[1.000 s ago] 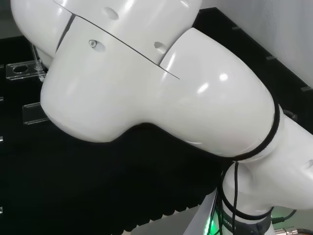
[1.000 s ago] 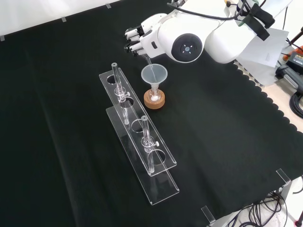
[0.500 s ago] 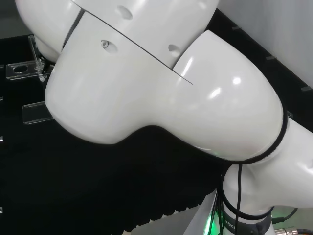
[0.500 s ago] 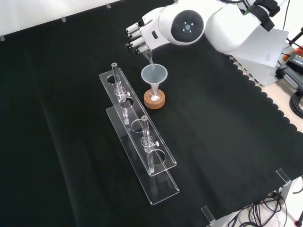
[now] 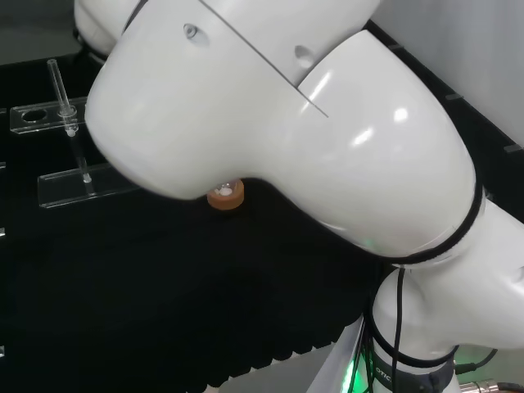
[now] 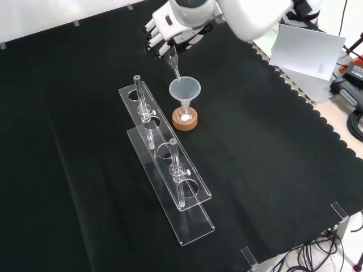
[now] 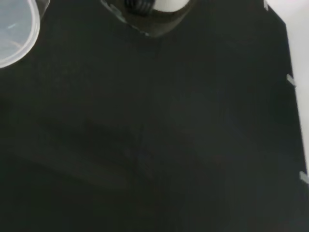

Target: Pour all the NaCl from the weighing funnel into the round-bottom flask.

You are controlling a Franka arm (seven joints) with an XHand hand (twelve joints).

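**Tipping salt through a narrow spout, with little room for error**

Pouring looks to be under way or close to finished. In the front view the black and white robot hand (image 6: 165, 29) has its fingers curled round the clear glass weighing funnel (image 6: 173, 63), holding it steeply tilted so its thin spout points down toward the wide mouth of the translucent plastic cone funnel (image 6: 184, 89). That cone sits in the neck of the small clear round-bottom flask (image 6: 185, 115), which rests on a tan cork ring stand (image 6: 185, 121); a little white powder shows at the flask's bottom. The head view catches the cork ring (image 5: 225, 196) just under the arm's white link.

Risks, as I judge them: the spout tip hangs near the cone's rim on the side toward the hand, so a small sideways drift could drop grains onto the black cloth (image 6: 266, 170). Lowering the spout could knock the cone and tip the light flask off its ring. Salt may also cling inside the weighing funnel, leaving the transfer incomplete. The clear acrylic two-tier rack stands just beside the flask and could be clipped on withdrawal.
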